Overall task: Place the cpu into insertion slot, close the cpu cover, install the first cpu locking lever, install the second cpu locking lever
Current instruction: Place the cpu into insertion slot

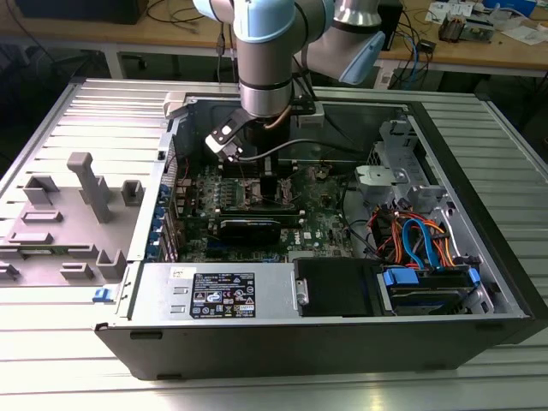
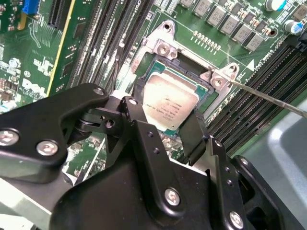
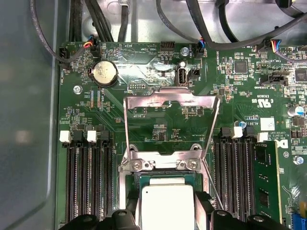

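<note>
One matte-silver square cpu [image 2: 170,101], seemingly level.

Under me the ribbed metal table [image 1: 77,360] spreads wide; behind it, a wooden workbench [image 1: 514,53] carries loose cables [image 1: 417,50] in even light.

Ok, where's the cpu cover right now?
In the first wrist view the cpu cover is flipped open off the insertion slot, reaching toward the coin battery.
</note>
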Tool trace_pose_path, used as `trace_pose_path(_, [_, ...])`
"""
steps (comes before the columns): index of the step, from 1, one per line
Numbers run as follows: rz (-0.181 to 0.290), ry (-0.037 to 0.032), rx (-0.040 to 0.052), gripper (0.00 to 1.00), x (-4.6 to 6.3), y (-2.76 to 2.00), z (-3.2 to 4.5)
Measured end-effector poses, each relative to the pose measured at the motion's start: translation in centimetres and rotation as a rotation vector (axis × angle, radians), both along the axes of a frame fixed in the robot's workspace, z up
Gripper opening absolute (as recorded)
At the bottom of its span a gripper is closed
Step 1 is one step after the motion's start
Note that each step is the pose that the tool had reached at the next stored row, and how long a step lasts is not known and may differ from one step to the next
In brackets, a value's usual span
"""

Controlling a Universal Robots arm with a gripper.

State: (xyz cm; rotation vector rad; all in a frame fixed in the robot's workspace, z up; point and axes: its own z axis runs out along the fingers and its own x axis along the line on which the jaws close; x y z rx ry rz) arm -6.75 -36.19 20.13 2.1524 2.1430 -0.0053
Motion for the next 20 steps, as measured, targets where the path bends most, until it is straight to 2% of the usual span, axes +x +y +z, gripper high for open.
trace_pose_path(3, [0.003, 0.0007, 0.0007, 0.54, -0.02, -0.02, 0.04])
trace_pose_path(8, [0.017, 0.0007, 0.0171, 0.54, -0.02, -0.05, 0.00])
trace_pose_path(10, [0.019, 0.0007, 0.0192, 0.54, -0.02, -0.05, -0.04])
trace_pose_path(20, [0.007, 0.0007, 0.0189, 0.54, -0.10, -0.14, -0.23])
